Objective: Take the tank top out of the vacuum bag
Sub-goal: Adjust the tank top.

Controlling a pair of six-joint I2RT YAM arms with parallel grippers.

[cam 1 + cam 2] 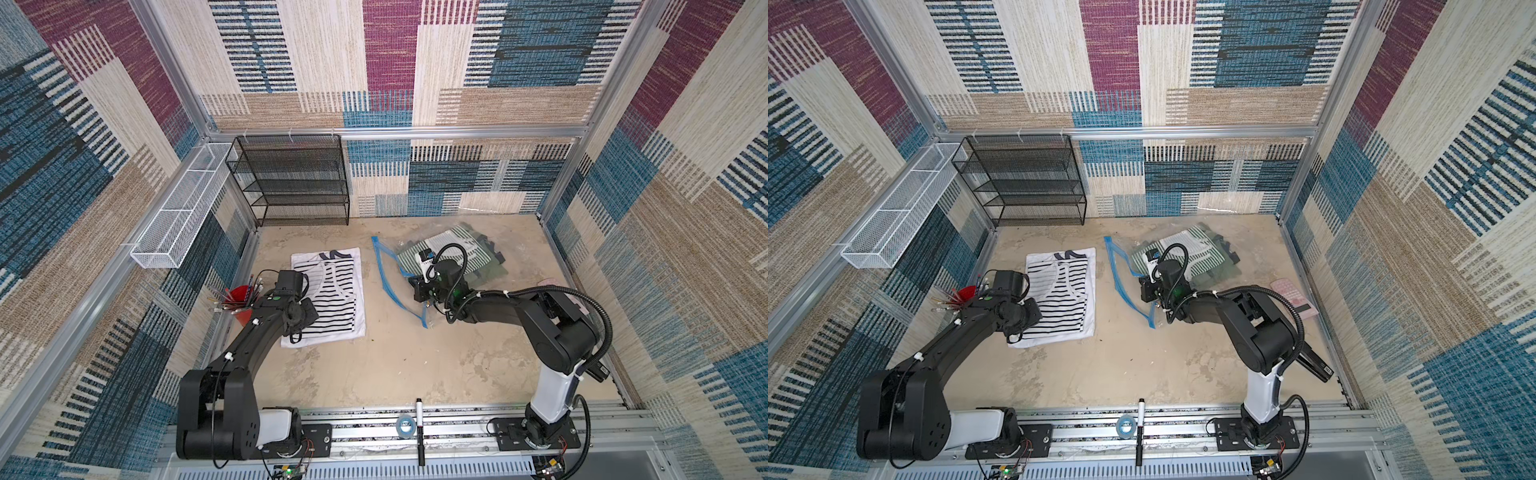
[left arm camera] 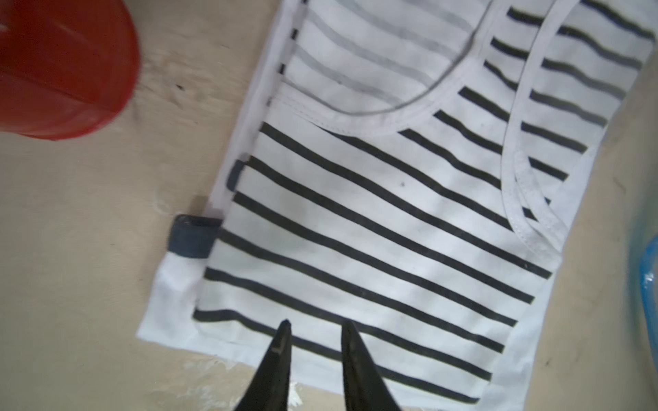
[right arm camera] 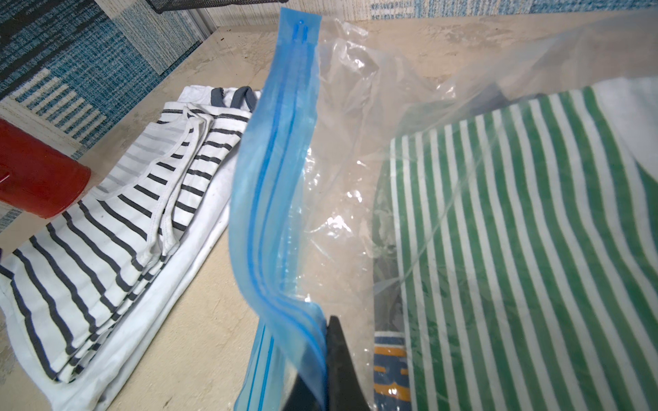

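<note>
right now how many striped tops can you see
2: a black-striped tank top flat on the table outside the vacuum bag, a green-striped top inside it. Others may hide beneath.

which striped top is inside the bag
The green-and-white striped one, seen through the clear vacuum bag. The black-and-white striped tank top lies out on the table, outside the bag.

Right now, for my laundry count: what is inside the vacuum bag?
The vacuum bag holds a green-and-white striped garment on top, darker fabric under it and a blue-and-orange printed piece. Whatever lies deeper is covered.
</note>
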